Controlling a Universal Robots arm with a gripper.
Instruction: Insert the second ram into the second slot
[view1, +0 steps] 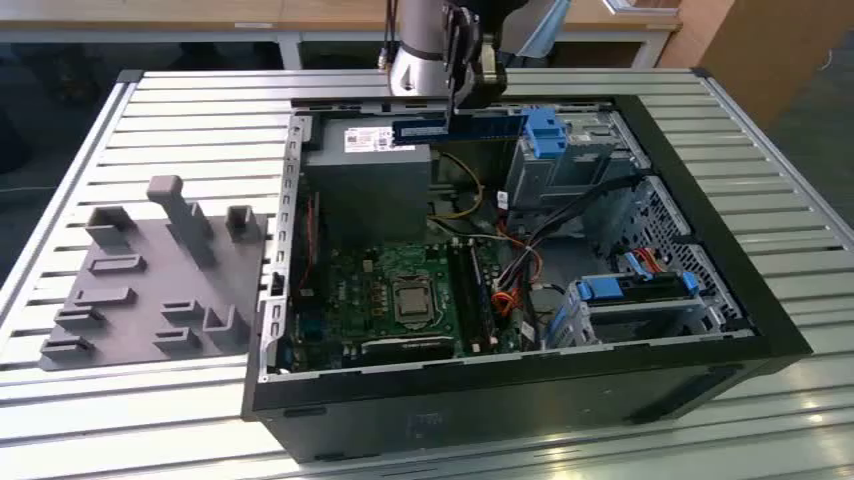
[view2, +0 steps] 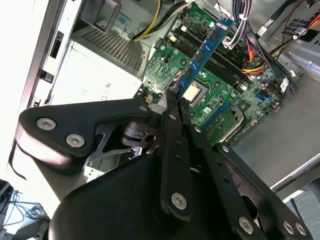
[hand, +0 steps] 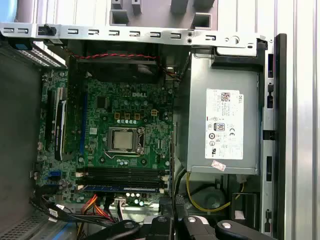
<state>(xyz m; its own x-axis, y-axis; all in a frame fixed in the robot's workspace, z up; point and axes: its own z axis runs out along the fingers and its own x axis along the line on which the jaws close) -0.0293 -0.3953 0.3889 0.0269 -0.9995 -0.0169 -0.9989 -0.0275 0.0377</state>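
Note:
The second ram (view1: 434, 128), a long thin blue stick, hangs level above the far end of the open computer case (view1: 747, 330), over the power supply. My gripper (view1: 470, 110) is shut on it from above. In the second wrist view the black fingers (view2: 172, 117) pinch the middle of the ram (view2: 202, 52), which reaches out over the motherboard. The memory slots (hand: 122, 175) lie side by side beside the processor socket (hand: 124, 140). The slot (hand: 122, 188) nearest the cables shows blue along its length. The gripper's (hand: 174, 210) fingers stand just past the ends of the slots.
A grey power supply (view1: 367, 190) fills the case's far corner on the exterior view's left. Chunky blue drive-bay clips (view1: 541, 130) (view1: 621, 290) and loose cables (view1: 514, 250) crowd the exterior view's right. A grey peg fixture (view1: 147, 270) lies on the slatted table (view1: 200, 110).

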